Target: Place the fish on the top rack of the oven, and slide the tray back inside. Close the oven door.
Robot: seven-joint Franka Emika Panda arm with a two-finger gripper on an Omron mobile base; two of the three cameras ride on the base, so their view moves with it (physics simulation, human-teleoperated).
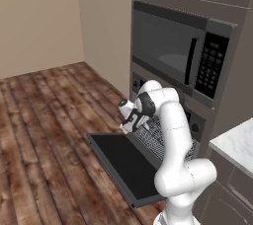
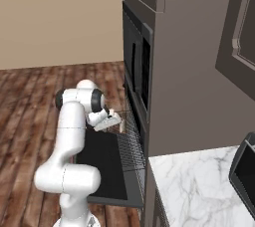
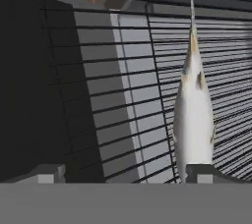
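The fish [image 3: 193, 120], pale silver-white with a thin tail pointing up the hand view, lies flat on the top rack [image 3: 123, 95]. That wire-grid tray [image 1: 154, 137] is pulled out of the oven [image 1: 196, 123] and hangs over the lowered oven door [image 1: 123, 162]. My gripper [image 3: 127, 174] hovers just over the rack with its jaws wide apart. The right fingertip [image 3: 206, 174] is at the fish's near end, and nothing is between the fingers. In the base views the gripper [image 1: 129, 122] [image 2: 112, 120] reaches over the tray [image 2: 130, 144] above the door [image 2: 102, 169].
A microwave [image 1: 180, 54] with a side keypad sits directly above the oven. A white marble counter [image 2: 199, 191] juts out on the right. Wooden floor [image 1: 44, 135] lies to the left of the open door.
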